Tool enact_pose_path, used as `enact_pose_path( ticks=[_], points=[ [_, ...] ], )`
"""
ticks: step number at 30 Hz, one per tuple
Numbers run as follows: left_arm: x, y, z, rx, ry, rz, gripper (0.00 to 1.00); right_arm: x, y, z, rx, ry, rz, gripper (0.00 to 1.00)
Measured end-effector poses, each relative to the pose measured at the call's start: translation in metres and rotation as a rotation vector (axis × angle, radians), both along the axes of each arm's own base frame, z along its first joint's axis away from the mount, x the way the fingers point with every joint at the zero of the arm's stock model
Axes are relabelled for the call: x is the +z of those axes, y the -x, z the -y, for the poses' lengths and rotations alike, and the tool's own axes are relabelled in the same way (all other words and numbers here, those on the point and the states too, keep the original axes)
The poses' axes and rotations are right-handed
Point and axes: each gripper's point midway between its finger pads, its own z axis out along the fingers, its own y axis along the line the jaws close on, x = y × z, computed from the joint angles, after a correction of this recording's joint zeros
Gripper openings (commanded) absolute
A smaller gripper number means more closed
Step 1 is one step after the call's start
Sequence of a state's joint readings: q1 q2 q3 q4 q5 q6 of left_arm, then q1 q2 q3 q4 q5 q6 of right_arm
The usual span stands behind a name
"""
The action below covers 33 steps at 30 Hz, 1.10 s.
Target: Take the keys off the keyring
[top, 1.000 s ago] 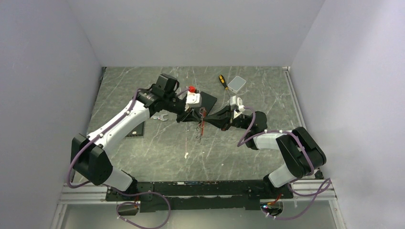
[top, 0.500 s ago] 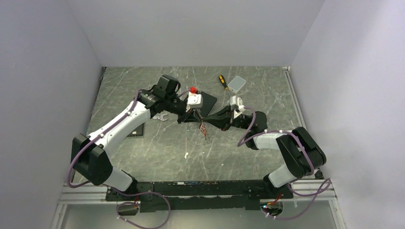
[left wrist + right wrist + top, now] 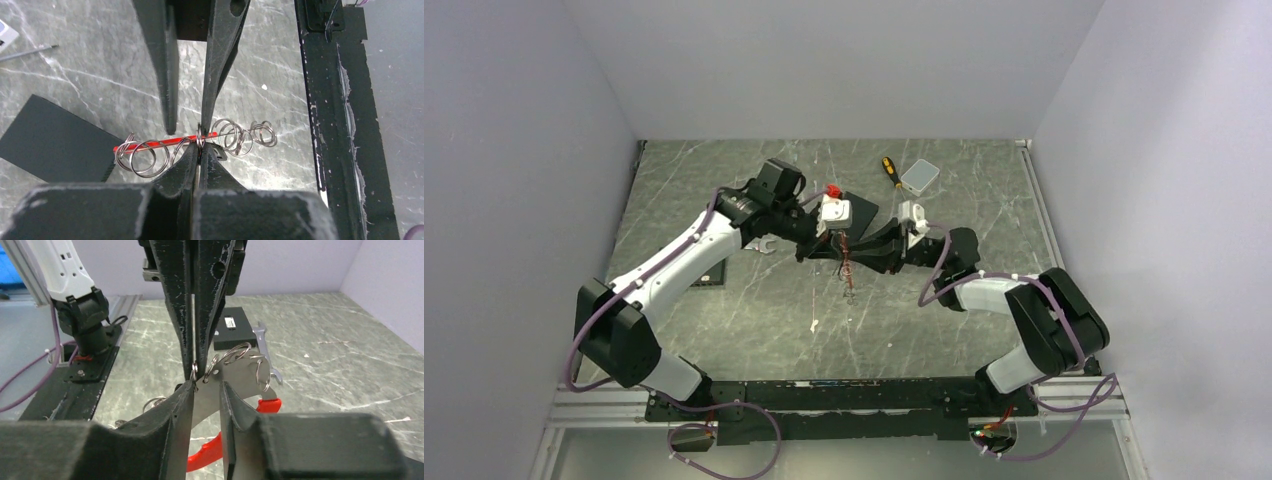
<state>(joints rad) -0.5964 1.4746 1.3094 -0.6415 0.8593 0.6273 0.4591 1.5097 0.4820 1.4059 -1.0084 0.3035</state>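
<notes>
The keyring (image 3: 846, 262) hangs between my two grippers above the table's middle. In the left wrist view it is a thin red bar (image 3: 150, 145) strung with several wire rings. My left gripper (image 3: 199, 145) is shut on one small ring of it, also seen in the right wrist view (image 3: 194, 371). My right gripper (image 3: 207, 382) has its jaws slightly apart, one fingertip against that ring. A silvery plate (image 3: 235, 372) and red parts (image 3: 270, 405) show beyond the gap. I cannot make out the keys, only a small black piece (image 3: 221, 152).
A yellow-and-black screwdriver (image 3: 890, 170) and a small white box (image 3: 919, 177) lie at the back. A silver wrench (image 3: 762, 245) lies under the left arm. A black pad (image 3: 861, 210) sits behind the grippers, and a black box (image 3: 235, 330) lies near the wrench.
The right gripper has opened a little. The hanging end of the keyring has swung right, then partly back.
</notes>
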Motion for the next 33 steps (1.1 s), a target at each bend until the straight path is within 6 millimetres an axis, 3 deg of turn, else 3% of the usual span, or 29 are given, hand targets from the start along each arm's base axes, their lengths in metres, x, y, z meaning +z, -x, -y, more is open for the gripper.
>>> enact_pose_path(
  ticks=[13,24,33],
  points=[
    [-0.012,-0.019,-0.002,0.088,-0.198,-0.178,0.00,-0.014,-0.026,-0.004,0.051,0.287,0.006,0.26],
    [-0.034,-0.006,-0.008,0.115,-0.352,-0.421,0.00,-0.037,-0.021,0.026,-0.003,0.536,-0.009,0.31],
    [-0.041,-0.004,-0.006,0.158,-0.376,-0.498,0.00,-0.038,-0.003,0.011,0.032,0.596,0.009,0.31]
  ],
)
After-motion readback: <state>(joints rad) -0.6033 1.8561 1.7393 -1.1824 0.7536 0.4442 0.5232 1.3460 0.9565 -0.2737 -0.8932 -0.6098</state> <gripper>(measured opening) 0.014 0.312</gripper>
